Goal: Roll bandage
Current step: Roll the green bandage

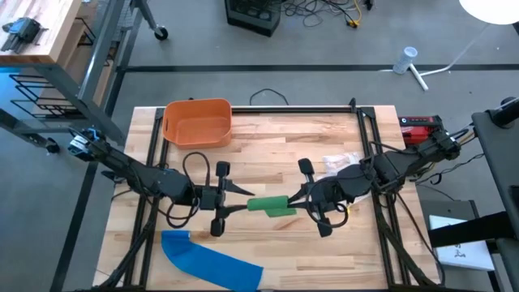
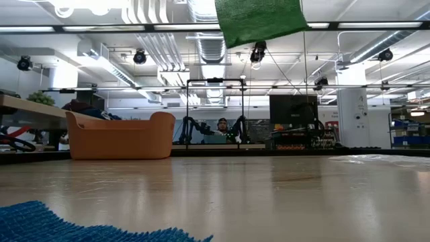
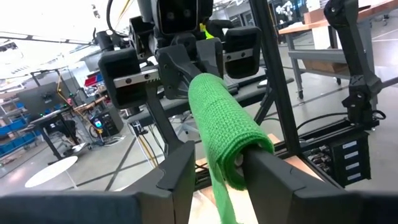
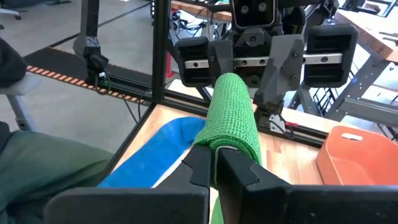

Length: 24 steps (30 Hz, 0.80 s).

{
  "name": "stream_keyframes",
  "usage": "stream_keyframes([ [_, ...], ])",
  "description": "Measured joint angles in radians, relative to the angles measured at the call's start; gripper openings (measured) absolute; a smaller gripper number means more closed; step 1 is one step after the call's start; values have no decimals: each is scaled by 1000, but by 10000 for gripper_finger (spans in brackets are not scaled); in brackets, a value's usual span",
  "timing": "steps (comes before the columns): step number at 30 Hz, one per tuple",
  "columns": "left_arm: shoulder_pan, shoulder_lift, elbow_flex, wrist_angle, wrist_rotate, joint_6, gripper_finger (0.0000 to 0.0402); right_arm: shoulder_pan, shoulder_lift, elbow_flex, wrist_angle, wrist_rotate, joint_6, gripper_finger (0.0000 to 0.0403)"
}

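A green bandage (image 1: 272, 205), rolled into a short tube, hangs in the air between my two grippers above the table's middle. My left gripper (image 1: 245, 204) is part open at its left end and my right gripper (image 1: 297, 203) is shut on its right end. The roll runs level from one gripper to the other. In the low view only the green cloth (image 2: 259, 20) shows, high above the tabletop. A loose tail (image 3: 222, 202) hangs from the roll's right half. A blue bandage (image 1: 209, 259) lies flat on the table near the front left. My left gripper touches the roll's left end (image 3: 239, 155) with only one of its two fingers (image 3: 273, 177), coming level from the table's left and pointing along the roll. The roll is lifted clear and level. My right gripper pinches the roll's right end (image 4: 233, 144) between its two fingers (image 4: 202, 168), which stand close together. It comes level from the table's right, pointing along the roll. The roll is clear of the table.
An orange basket (image 1: 197, 122) stands at the far left of the table. A clear plastic wrapper (image 1: 336, 162) lies to the right of the middle. A red device (image 1: 422, 126) sits at the far right edge. Black frame rails run along the table's sides.
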Motion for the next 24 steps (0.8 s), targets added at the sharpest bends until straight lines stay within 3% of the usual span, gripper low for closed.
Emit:
stream_keyframes([
  [24, 13, 9, 0, 75, 44, 61, 134, -6, 0, -3, 54, -5, -10, 2],
])
